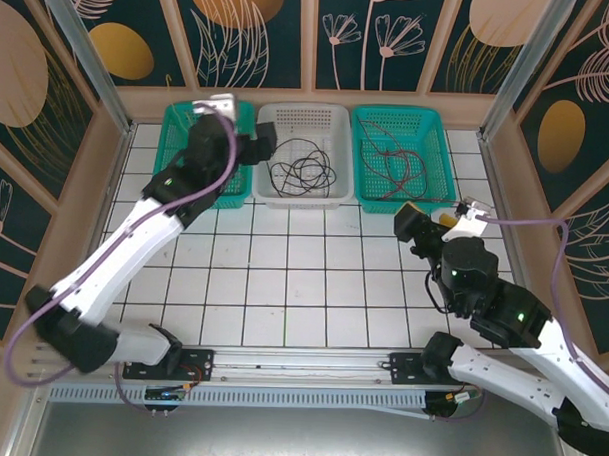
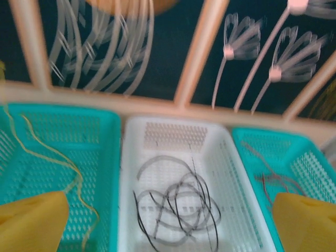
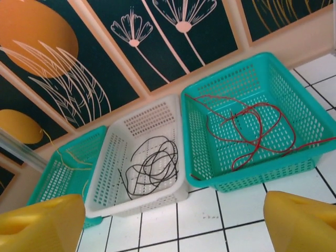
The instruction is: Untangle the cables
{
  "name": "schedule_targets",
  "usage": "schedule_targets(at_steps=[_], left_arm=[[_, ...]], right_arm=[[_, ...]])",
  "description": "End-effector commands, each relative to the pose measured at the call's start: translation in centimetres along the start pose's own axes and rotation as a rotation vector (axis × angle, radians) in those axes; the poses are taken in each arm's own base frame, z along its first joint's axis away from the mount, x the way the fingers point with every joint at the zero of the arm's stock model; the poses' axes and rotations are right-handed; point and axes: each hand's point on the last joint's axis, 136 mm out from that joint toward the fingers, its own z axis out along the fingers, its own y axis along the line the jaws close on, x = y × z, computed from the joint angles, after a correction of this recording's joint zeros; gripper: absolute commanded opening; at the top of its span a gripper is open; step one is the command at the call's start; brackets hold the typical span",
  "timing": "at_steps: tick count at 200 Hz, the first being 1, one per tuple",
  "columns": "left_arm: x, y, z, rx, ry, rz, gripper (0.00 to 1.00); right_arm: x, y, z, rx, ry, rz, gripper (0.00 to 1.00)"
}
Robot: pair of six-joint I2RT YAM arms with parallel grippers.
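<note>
- The left fingers stand wide apart with nothing between them, hanging over the baskets at the far edge of the table.
- Just below them and off to their left lies the yellow cable, in the left green basket. It runs roughly front to back as one loose strand.
- Straight ahead, between the two left fingers, the black cable lies coiled in the white basket.
- The right fingers are also spread wide and empty, over bare table just in front of the baskets.
- Ahead of them and to their right, the red cable sprawls in loops in the right green basket, wider across than deep.
- Each colour lies alone in its own basket, so the sorting looks about finished.
- If anything needs tidying, the left arm is nearer yellow and black, the right nearer red.
</note>
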Motion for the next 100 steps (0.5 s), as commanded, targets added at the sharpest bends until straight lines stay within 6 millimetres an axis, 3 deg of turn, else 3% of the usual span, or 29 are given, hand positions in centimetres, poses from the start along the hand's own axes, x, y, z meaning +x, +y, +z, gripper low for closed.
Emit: schedule_targets(at_steps=[1, 19, 23, 44, 57, 68, 77, 90, 100], left_arm=[[0.7, 4.6, -1.3, -0.168, -0.113, 0.015, 0.99], [3.7, 7.8, -2.6, -0.254, -0.123, 0.075, 0.99], [5.2, 8.5, -2.6, -0.266, -0.107, 0.102, 0.99], [11.5, 12.2, -3.1, -0.339, -0.050, 0.197, 0.98], [13.6, 15.2, -4.0, -0.444, -0.090, 0.177, 0.99], [14.7, 17.0, -4.6, -0.512, -0.140, 0.224, 0.99], [14.2, 18.6, -5.4, -0.581, -0.227, 0.212, 0.99], [13.2, 20.7, -6.2, -0.651, -0.310, 0.132, 0.99], [12.6, 21.7, -6.0, -0.646, -0.346, 0.089, 0.99]], right_arm=[[-1.2, -0.7, 0.2, 0.029, -0.113, -0.004, 0.93], [0.1, -2.3, 0.7, 0.090, -0.117, -0.038, 0.94], [0.5, -2.8, 0.8, 0.115, -0.119, -0.042, 0.94], [3.9, -7.6, 1.2, 0.304, -0.128, 0.019, 0.99], [5.0, -10.0, 1.2, 0.399, -0.182, -0.020, 0.99], [5.5, -11.6, 1.4, 0.482, -0.235, -0.112, 0.99], [5.5, -12.6, 2.1, 0.545, -0.267, -0.194, 0.99], [5.6, -13.9, 4.3, 0.554, -0.266, -0.226, 0.99], [5.7, -16.2, 6.0, 0.565, -0.246, -0.207, 0.97]])
